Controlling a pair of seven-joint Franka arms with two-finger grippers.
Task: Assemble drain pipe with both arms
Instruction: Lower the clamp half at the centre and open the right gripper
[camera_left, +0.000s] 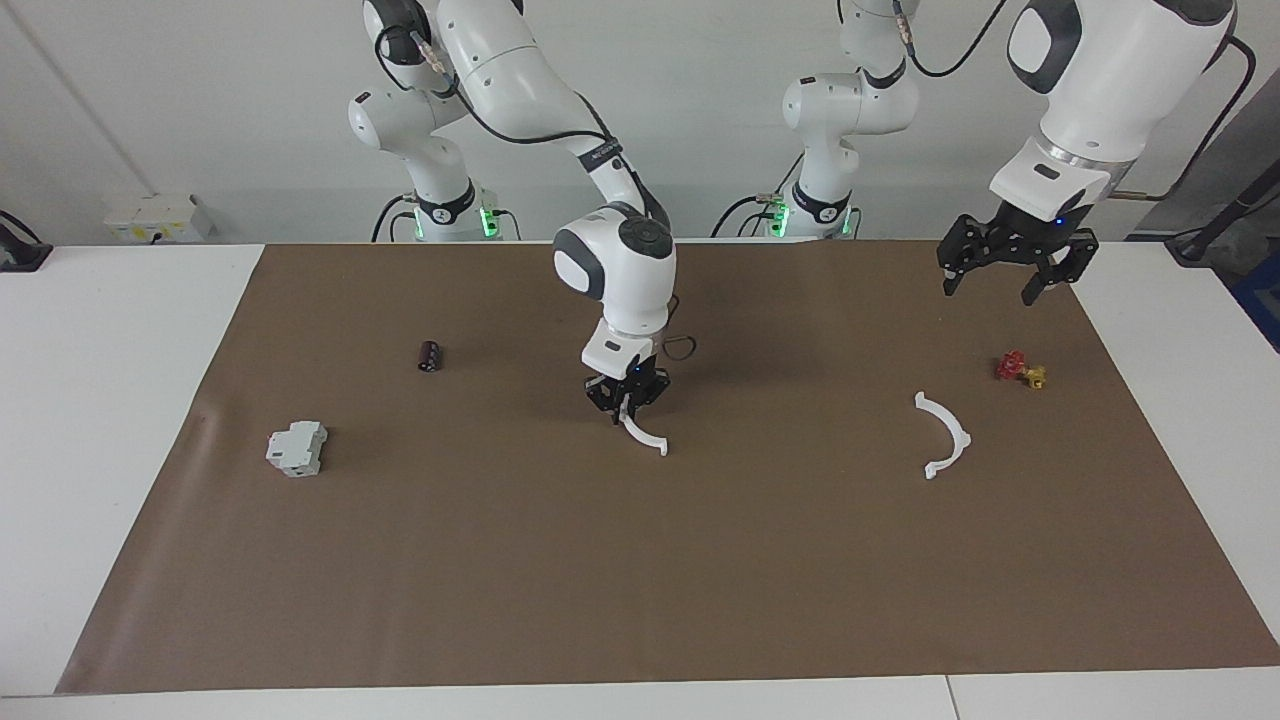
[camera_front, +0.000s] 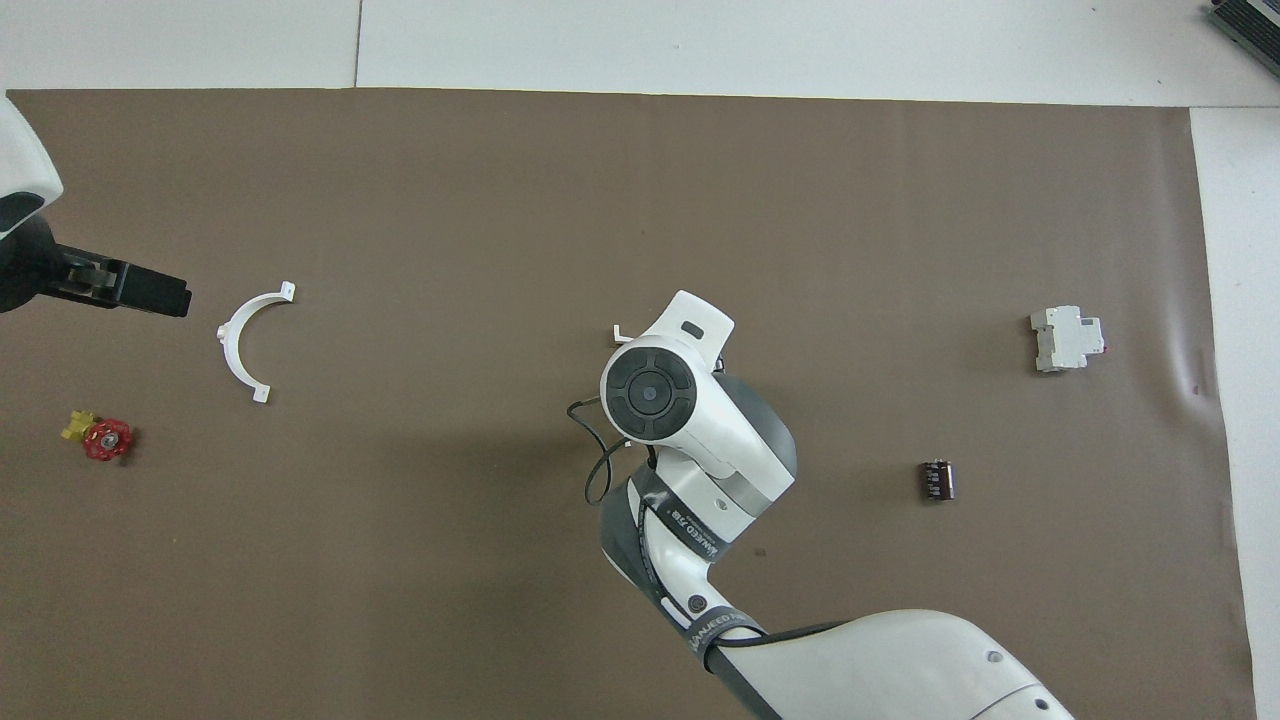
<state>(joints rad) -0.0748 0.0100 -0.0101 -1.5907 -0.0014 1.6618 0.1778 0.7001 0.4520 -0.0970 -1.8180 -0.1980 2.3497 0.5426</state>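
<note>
My right gripper (camera_left: 627, 405) is over the middle of the brown mat (camera_left: 700, 580) and is shut on the middle of a white half-ring (camera_left: 645, 436) of the drain pipe. The ring hangs low, close to the mat. In the overhead view the arm hides the gripper and only one tab of this half-ring (camera_front: 620, 331) shows. The second half-ring (camera_left: 945, 436) lies flat on the mat toward the left arm's end; it also shows in the overhead view (camera_front: 243, 340). My left gripper (camera_left: 988, 293) is open and empty, raised over the mat's edge by the valve.
A small red-and-yellow valve (camera_left: 1020, 370) lies near the second half-ring, a little nearer to the robots. A grey-white boxy block (camera_left: 296, 448) and a small black cylinder (camera_left: 430, 355) lie toward the right arm's end of the mat.
</note>
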